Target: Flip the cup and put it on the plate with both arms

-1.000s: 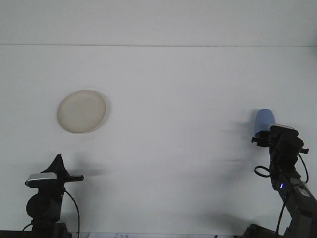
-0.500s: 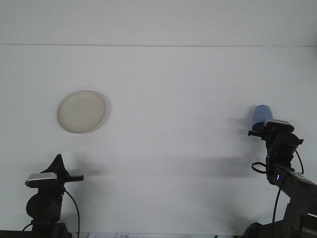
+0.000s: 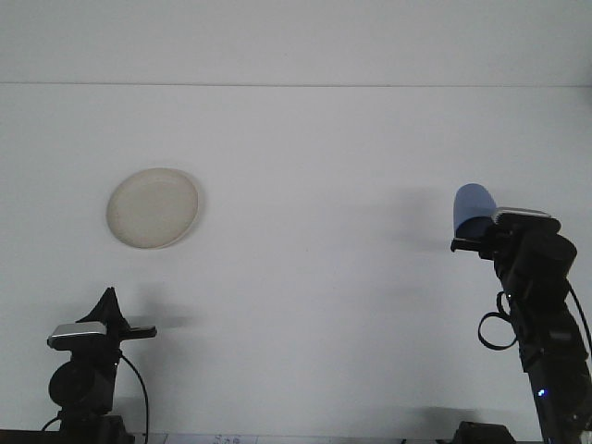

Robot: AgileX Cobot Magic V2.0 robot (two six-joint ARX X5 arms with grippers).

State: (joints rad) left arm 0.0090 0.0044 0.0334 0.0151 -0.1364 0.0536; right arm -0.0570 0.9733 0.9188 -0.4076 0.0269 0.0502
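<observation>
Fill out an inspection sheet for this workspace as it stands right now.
Surface: white table, bare between the two arms.
Job's things: cream plate lies flat on the left side, with nothing on it; blue cup is on the right, tilted, at the right gripper, apparently lifted off the table.
Clutter: nothing seen.
Grippers: the right one is at the cup's lower part, contact hidden; left gripper is low at the near left, away from the plate.
Cables: black cable loops hang by the right arm; another cable runs down the left arm.
Surroundings: plain white wall behind the table.
</observation>
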